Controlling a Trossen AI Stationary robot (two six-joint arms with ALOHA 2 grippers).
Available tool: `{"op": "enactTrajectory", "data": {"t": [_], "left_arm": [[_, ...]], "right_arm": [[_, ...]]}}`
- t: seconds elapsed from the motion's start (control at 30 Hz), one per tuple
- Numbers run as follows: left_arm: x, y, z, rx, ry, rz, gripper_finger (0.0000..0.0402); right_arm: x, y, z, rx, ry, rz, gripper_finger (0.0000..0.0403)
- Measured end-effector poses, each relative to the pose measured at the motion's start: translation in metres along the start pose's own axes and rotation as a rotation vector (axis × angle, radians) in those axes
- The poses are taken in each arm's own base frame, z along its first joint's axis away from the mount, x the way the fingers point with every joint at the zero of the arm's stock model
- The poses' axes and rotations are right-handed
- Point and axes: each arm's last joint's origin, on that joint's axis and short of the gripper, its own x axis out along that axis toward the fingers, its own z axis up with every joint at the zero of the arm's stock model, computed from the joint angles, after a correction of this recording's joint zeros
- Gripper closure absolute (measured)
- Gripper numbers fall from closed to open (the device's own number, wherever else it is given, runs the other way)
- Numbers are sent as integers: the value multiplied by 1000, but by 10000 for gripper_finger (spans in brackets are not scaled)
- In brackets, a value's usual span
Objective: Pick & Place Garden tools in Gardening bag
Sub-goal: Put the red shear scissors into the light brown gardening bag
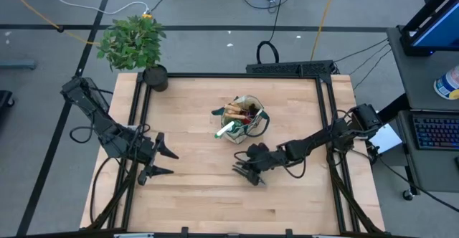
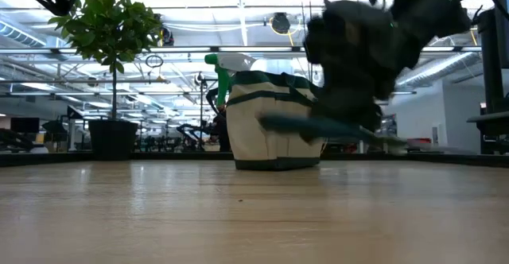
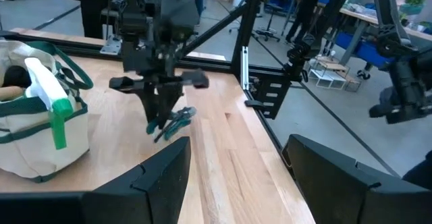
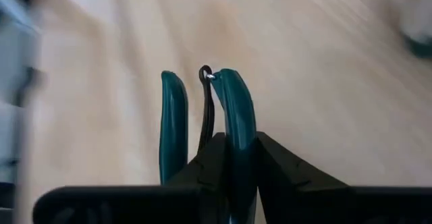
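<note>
Just beside the bag [image 1: 246,121], the right claw [image 1: 249,172] clamped teal-handled shears [image 4: 202,116]; the left claw [image 1: 163,160] stood apart, farther off.

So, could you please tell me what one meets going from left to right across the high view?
Left gripper → potted plant, toward the far edge → gardening bag holding a green-white sprayer → right gripper, closed on the pruning shears just in front of the bag.
</note>
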Motion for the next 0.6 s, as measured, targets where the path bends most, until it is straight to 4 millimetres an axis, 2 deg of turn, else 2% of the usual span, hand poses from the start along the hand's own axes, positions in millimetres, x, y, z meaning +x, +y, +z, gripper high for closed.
{"op": "enactTrajectory", "data": {"t": [0.17,0.3,0.6], "left_arm": [[0,0,0,1,4,-7,144],[0,0,0,11,3,-7,144],[0,0,0,28,-3,-10,144]], "right_arm": [[-8,18,17,15,-131,201,357],[-24,31,35,3,-280,327,357],[-68,44,69,-82,-619,425,357]]}}
